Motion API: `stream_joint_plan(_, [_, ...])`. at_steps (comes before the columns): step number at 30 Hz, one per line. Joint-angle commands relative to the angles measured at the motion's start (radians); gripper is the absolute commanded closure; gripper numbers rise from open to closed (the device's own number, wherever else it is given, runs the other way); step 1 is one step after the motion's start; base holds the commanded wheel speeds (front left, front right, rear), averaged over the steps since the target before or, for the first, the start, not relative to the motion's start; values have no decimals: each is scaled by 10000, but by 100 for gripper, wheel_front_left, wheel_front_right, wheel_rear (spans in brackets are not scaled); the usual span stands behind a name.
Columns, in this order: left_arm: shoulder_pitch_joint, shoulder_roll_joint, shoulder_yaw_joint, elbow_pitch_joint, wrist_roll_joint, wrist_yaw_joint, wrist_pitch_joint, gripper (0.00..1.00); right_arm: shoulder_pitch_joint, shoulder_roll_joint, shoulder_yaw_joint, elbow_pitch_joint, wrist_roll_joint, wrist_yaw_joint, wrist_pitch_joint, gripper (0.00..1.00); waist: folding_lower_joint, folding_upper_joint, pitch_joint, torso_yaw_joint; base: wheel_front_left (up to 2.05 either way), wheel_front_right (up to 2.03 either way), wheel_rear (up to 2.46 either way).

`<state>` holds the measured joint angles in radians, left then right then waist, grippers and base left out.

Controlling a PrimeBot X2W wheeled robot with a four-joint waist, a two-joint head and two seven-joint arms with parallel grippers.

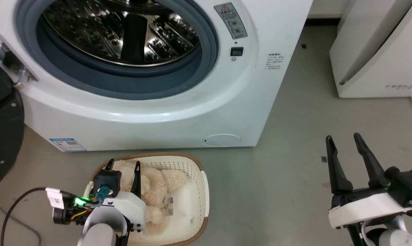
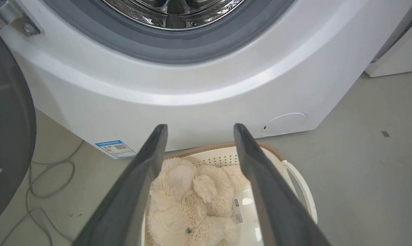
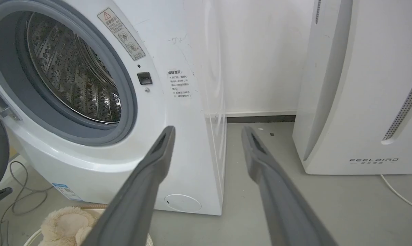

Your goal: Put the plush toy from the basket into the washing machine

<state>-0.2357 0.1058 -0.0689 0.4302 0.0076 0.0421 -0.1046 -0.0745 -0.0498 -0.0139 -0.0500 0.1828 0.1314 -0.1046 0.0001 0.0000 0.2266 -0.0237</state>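
Washing machine (image 3: 151, 112) (porthole open); right gripper (image 3: 208, 130)

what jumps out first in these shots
The washing machine dominates the upper left of the head view, its dark door open and its shiny steel drum exposed. Just below it on the floor sits the basket with the fluffy plush toy inside, the open left gripper poised over it.

White wrist shells (image 1: 363, 205), long dark jaws, green light (image 1: 79, 200)
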Motion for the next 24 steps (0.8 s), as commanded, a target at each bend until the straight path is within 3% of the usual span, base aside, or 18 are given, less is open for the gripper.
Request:
stream_joint_plan(1, [-225,55,-36,184,73,36,-84,0,-225,-2,-11,-86,111,-2,-87,0,-1,0,145,-48,0,0,0])
stream_joint_plan(11, [-1328,333,-484,2026,307,3,-218,0,-690,-2,-72,-249,400,-3,-295,0,-1,0,1145,-229,0,0,0])
stream_joint_plan(24, [-2587,684,-1436,3627,864,-338,698,0,-1311,-3,-158,-456,821,-4,-566,0,-1,0,2672,-446,0,0,0])
